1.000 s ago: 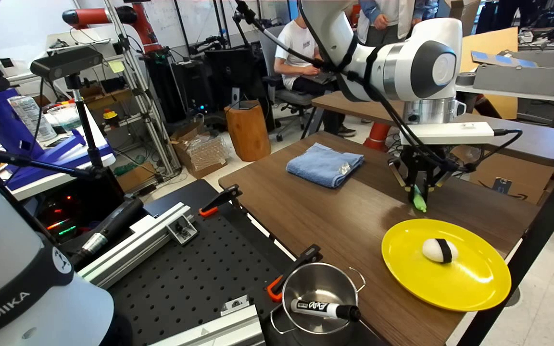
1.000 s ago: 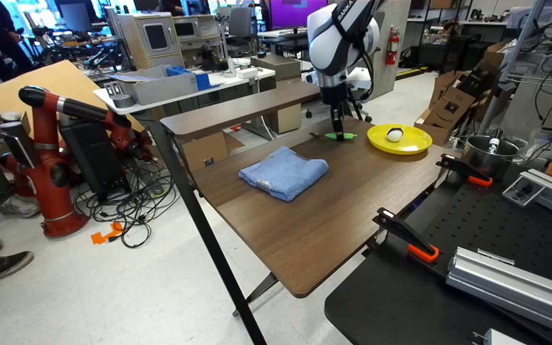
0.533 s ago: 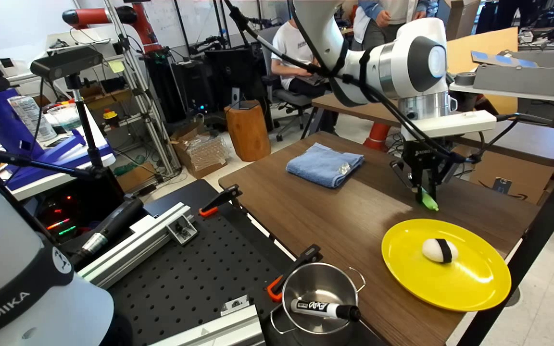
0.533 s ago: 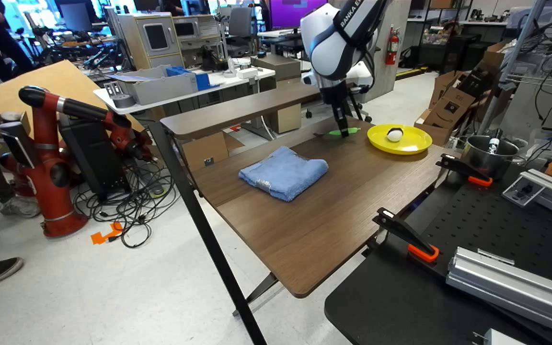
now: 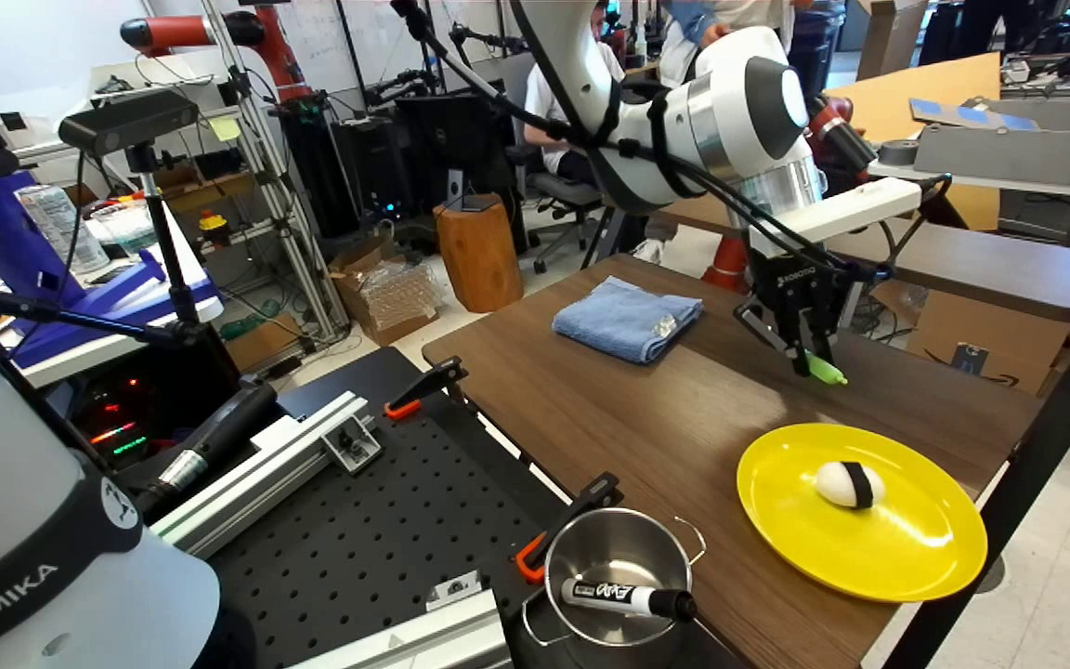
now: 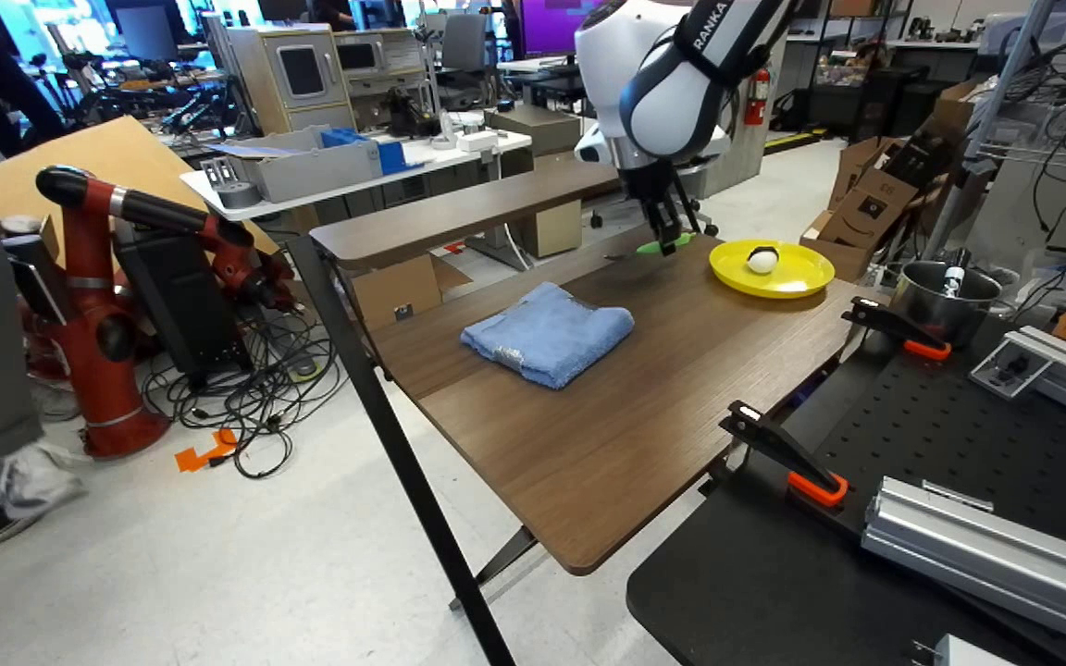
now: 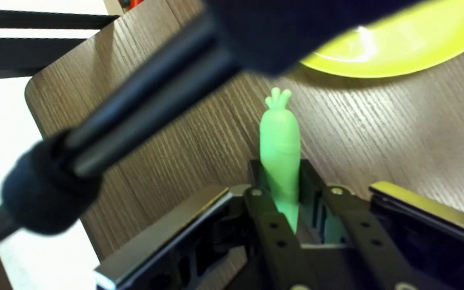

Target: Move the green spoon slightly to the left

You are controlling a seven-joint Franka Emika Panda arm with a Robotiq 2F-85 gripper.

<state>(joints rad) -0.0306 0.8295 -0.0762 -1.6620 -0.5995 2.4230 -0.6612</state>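
Metal pot (image 5: 623, 539) nearest in an exterior view, w/ marker (image 5: 628, 597) tilted in it, then yellow plate (image 5: 781, 506) on brown tbl (image 5: 628, 418), holding white blk-banded pc (image 5: 836, 483). Past plate, gripper (image 7: 281, 175) is clenched on green spoon (image 7: 279, 141), jaws pressed to both sides, carrot-shaped end sticking out past them; can't tell if spoon's clear of tbl. Folded blue cloth (image 5: 623, 321) lies well apart on tbl, wood stump (image 5: 479, 255) further off in bg.

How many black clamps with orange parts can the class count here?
2. One clamp is beside the metal pot; the other clamp is farther along the same edge of the black bench. Both exterior views show both. More may be hidden.
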